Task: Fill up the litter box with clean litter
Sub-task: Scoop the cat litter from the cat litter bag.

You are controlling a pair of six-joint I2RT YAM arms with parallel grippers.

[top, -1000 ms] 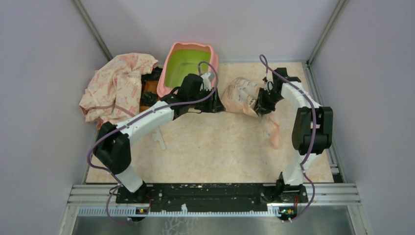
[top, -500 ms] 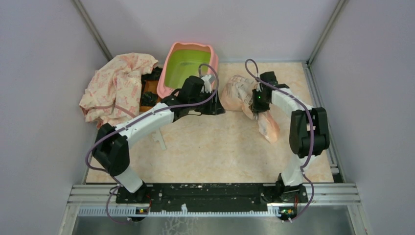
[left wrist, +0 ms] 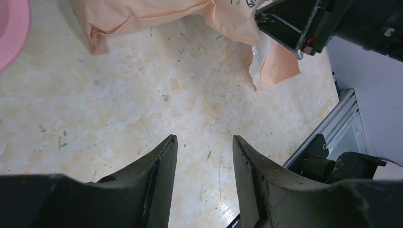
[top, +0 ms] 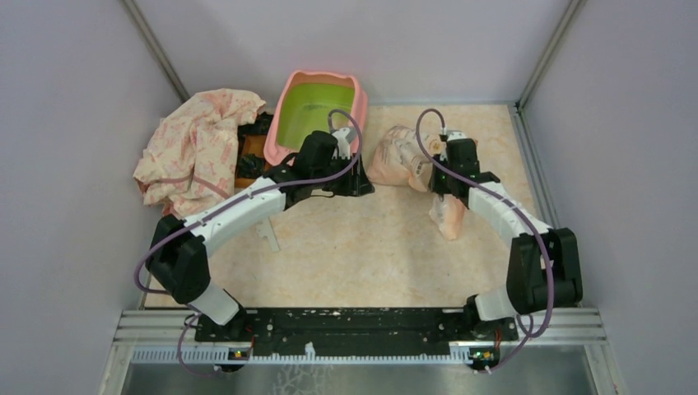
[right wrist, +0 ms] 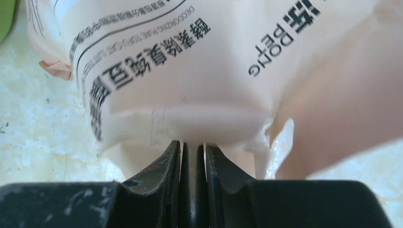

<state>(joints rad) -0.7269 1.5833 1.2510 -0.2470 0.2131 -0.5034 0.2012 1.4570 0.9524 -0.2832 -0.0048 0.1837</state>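
Note:
The litter box (top: 317, 115), pink-rimmed and lime-green inside, stands at the back of the table; I see no granules in it. Its pink rim (left wrist: 9, 28) shows at the left wrist view's left edge. The peach-pink litter bag (top: 399, 160) lies just right of the box, one end drooping toward the near side (top: 449, 218). My right gripper (top: 435, 177) is shut on the bag; close up, its fingers (right wrist: 192, 142) pinch a thin dark strip and the printed bag (right wrist: 190, 71) presses against the tips. My left gripper (top: 355, 183) hovers open over bare floor (left wrist: 204, 138), the bag (left wrist: 142, 14) ahead of it.
A crumpled patterned cloth (top: 197, 144) lies left of the box, over a brown object (top: 251, 156). A pale flat piece (top: 267, 234) rests on the floor beside the left arm. Grey walls close in on three sides; a metal rail (top: 354, 325) runs along the near edge.
The right arm's elbow has swung outward and toward the near edge, and its wrist has turned. The bag's drooping end has shifted slightly left. The left arm has barely moved.

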